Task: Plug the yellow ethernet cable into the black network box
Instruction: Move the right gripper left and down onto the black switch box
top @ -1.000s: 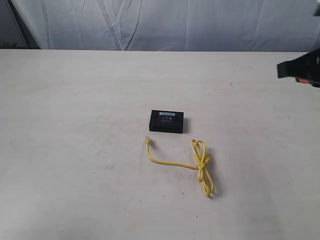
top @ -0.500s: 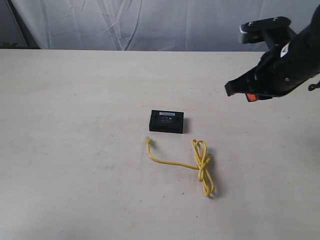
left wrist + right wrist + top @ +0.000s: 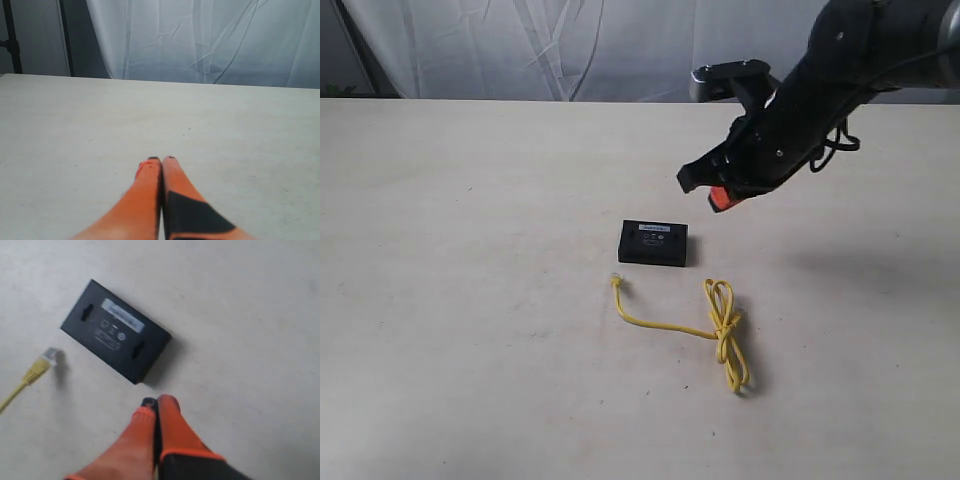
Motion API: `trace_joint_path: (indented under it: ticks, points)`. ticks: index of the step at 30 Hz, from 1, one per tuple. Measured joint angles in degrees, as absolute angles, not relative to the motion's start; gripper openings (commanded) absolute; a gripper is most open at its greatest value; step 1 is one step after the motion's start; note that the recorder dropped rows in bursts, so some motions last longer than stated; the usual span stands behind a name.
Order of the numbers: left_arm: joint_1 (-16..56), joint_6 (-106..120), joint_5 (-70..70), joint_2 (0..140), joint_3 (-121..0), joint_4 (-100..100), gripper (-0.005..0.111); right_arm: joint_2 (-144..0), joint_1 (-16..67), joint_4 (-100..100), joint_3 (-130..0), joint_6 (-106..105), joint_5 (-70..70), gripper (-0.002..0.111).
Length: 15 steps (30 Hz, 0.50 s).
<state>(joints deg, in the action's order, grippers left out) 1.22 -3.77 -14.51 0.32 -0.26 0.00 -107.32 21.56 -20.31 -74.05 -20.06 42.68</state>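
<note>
The black network box point(image 3: 653, 243) lies flat mid-table, white label strip up; the right wrist view shows it too point(image 3: 116, 330). Just in front of it lies the yellow ethernet cable point(image 3: 720, 322), knotted into loops, one clear plug point(image 3: 616, 282) near the box's front left corner. That plug end point(image 3: 44, 360) shows in the right wrist view. My right gripper point(image 3: 718, 196) hovers above the table just right of and behind the box, jaws pressed together point(image 3: 156, 402), holding nothing. My left gripper point(image 3: 161, 161) is shut and empty over bare table; it is outside the exterior view.
A pale tabletop point(image 3: 470, 300) spreads around the box and cable. A wrinkled white curtain point(image 3: 620, 45) hangs along the far edge. A dark frame post point(image 3: 11, 37) stands beyond the table in the left wrist view.
My right arm has swung in from the right edge toward the middle, ending above the table near the box's right side. Box and cable have not moved.
</note>
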Motion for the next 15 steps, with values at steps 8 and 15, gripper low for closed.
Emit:
trace_joint_path:
  ticks: [8, 15]
  points:
    - [1.22, -3.77, -14.51, 0.32, -0.26, 0.38, 0.0, -113.17, 21.67, -35.6, -77.61, -33.05, 43.38, -0.001]
    - [1.22, -3.77, -14.51, 0.32, -0.26, 0.84, 0.0, -117.17, 25.8, -39.38, -78.87, -40.27, 37.61, -0.001]
